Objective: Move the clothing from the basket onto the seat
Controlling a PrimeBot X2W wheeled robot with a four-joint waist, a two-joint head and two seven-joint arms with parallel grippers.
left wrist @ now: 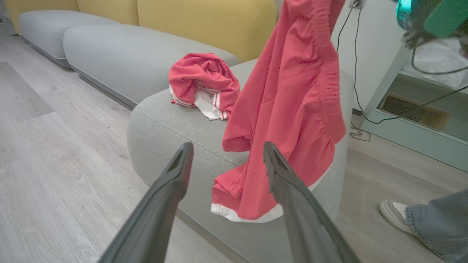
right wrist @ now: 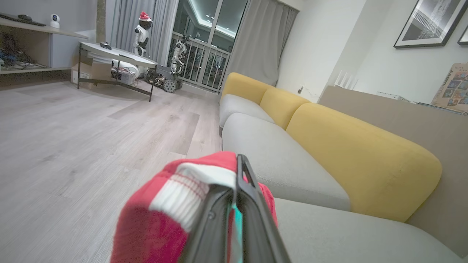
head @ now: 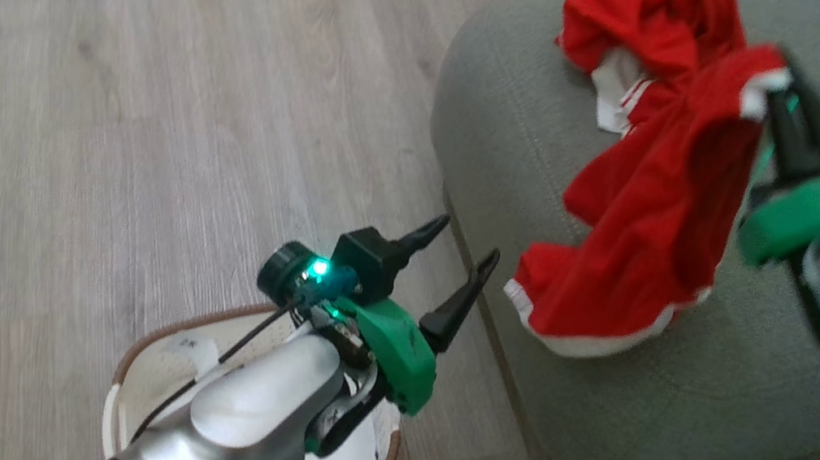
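A red garment of the clothing [head: 650, 219] hangs over the grey-green seat [head: 508, 130], its white hem touching the cushion. My right gripper [head: 775, 82] is shut on its white-trimmed top edge [right wrist: 190, 190]. A second red garment [head: 641, 20] lies crumpled on the seat further back, seen too in the left wrist view [left wrist: 203, 84]. My left gripper [head: 465, 254] stands open with nothing between its fingers, above the cream basket [head: 138, 364], close to the seat's front edge. In the left wrist view the hanging garment [left wrist: 292, 109] is just beyond its spread fingertips [left wrist: 272, 153].
Pale wood floor [head: 111, 92] stretches to the left. Yellow back cushions [right wrist: 351, 157] line the sofa. A person's shoe and trouser leg [left wrist: 398, 215] stand on the floor beyond the seat's end. A low table [right wrist: 117, 60] and small robots stand far off by the window.
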